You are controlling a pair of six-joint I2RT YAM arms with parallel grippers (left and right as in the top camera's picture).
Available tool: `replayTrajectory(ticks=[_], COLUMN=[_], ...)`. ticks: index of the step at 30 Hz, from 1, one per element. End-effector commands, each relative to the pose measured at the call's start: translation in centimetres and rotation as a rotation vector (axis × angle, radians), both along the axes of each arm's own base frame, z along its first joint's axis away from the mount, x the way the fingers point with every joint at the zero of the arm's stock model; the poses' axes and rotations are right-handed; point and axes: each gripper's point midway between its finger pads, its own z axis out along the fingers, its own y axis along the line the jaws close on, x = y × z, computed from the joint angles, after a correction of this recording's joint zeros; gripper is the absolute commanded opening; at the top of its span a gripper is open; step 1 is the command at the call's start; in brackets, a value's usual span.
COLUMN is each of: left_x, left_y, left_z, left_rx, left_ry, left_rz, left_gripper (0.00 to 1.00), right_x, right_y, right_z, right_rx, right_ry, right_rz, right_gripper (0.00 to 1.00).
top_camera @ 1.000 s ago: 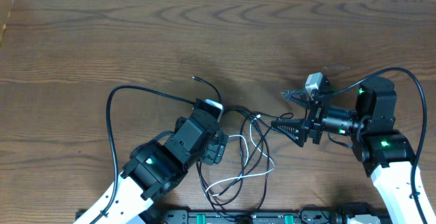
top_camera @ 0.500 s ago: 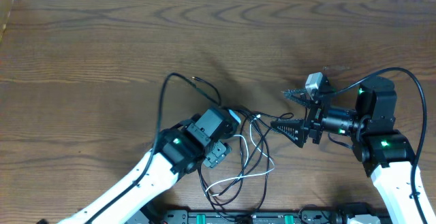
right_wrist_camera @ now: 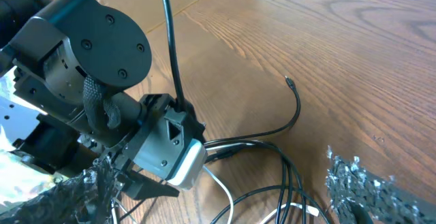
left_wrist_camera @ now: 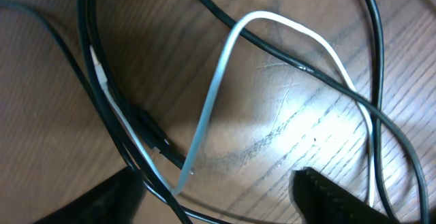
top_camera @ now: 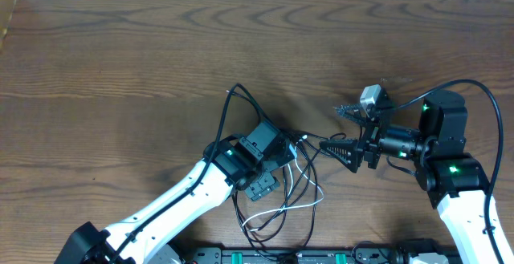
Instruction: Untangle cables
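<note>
**A:** Cables point(top_camera: 293, 192), where do they lie?

**B:** In a loose tangle on the wooden table point(top_camera: 120, 55), toward its near edge, between the two arms. Several black cords point(left_wrist_camera: 371, 47) loop over and under one white cord point(top_camera: 281, 209).

**A:** And the left gripper point(left_wrist_camera: 214, 193)?

**B:** It is down over the tangle's left side with its jaws apart. A bend of the white cord and some black strands lie between the fingers, none of them pinched.

**A:** The right gripper point(top_camera: 329, 127)?

**B:** It lies sideways just beside the tangle's right edge, pointing at it, jaws spread wide and holding nothing. One black plug end point(right_wrist_camera: 288, 81) rests free on the wood beyond the heap.
</note>
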Motion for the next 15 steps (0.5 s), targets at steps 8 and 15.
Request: replayTrajectory(ticks=[8, 15], left_x=[0.7, 2.5], left_y=[-0.7, -0.3], left_z=[0.7, 2.2], left_rx=[-0.025, -0.023], left_ry=[-0.019, -0.119], left_rz=[-0.019, 0.065], left_gripper=[0.07, 0.07], right_x=[-0.2, 0.5], right_y=[0.2, -0.6], right_z=[-0.3, -1.6], right_rx=[0.001, -0.052], right_ry=[0.023, 0.074], right_rz=[0.006, -0.075], right_gripper=[0.74, 0.64])
